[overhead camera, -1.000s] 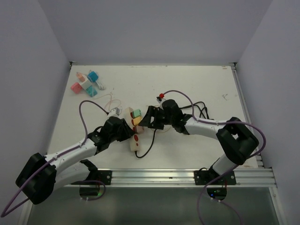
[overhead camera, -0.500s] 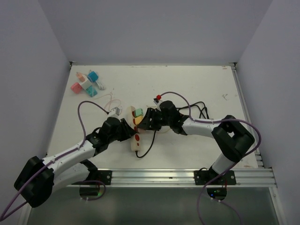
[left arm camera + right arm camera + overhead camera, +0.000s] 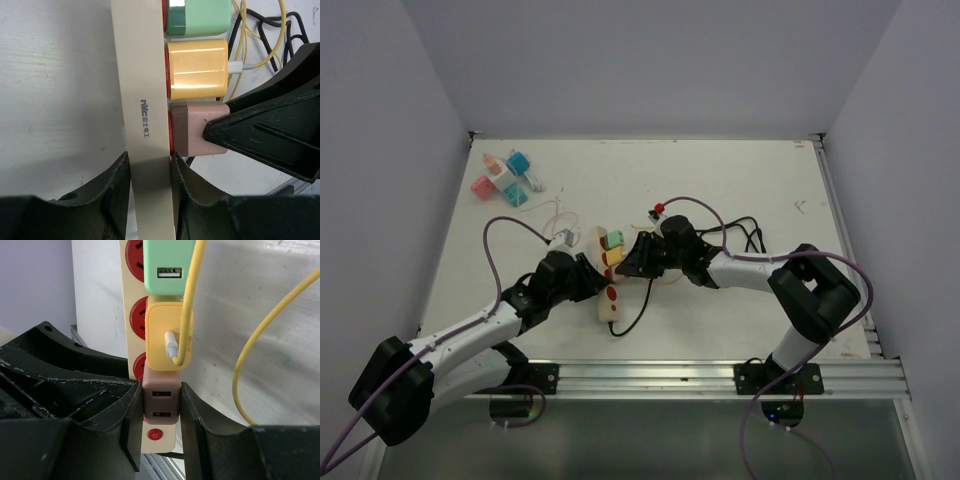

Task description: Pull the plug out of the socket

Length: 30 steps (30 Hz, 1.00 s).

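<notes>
The grasp step is in hand, and the pull itself is judged not yet made. The cream power strip (image 3: 145, 100) lies left of the table's middle, its length running near to far. Three USB adapters are seated along its right face. The green adapter (image 3: 197, 17) is farthest, and the yellow adapter (image 3: 197, 67), with a yellow cable (image 3: 187, 295) plugged into it, is next. The pink adapter (image 3: 192, 130) is the nearest of the three and touches the yellow one.

The strip is clamped across its width by the left gripper (image 3: 150, 172) just on the near side of the pink adapter, with the jaws closed on the strip's two long faces. The pink adapter is flanked by the right gripper (image 3: 161, 422). In the right wrist view both fingers are seen pressed against its sides, so the jaws are taken as closed on it. The adapter sits flush against its red socket, with no gap to be seen.

The next move is judged to call for a straight withdrawal to the right, along the line of the pins and away from the strip's face. Meanwhile the strip would have to be held fast by the left arm. Any tilt should be avoided, since the pins could bind. The yellow adapter, being in contact, could also be dragged or knocked. The grip is narrow and could slip if the socket holds tightly.
</notes>
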Available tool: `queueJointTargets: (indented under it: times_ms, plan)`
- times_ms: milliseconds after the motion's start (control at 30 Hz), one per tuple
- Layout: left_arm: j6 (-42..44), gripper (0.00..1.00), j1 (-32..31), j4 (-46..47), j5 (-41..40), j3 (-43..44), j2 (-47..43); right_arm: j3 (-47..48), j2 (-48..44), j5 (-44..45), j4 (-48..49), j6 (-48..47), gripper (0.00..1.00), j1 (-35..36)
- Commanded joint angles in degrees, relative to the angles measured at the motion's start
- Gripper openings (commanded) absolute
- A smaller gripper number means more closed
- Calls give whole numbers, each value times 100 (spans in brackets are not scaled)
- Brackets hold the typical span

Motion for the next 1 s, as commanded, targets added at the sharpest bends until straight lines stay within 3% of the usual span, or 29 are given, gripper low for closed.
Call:
queueJointTargets:
  times_ms: [0, 133, 367, 467, 967]
  plan:
    - [-6, 10, 10, 872, 176, 24, -140, -11, -3, -148, 399, 83, 0, 68]
    - [-41, 22, 1, 890, 176, -90, -184, -55, 41, -131, 469, 118, 0, 68]
    - [-50, 62, 2, 916, 474, -284, -194, -91, 164, -113, 593, 153, 0, 68]
    - [-50, 71, 10, 934, 641, -328, -45, -90, 199, -87, 619, 162, 0, 68]
    - [-103, 74, -174, 899, 1090, -240, 1019, -29, 366, 36, 698, 250, 0, 68]
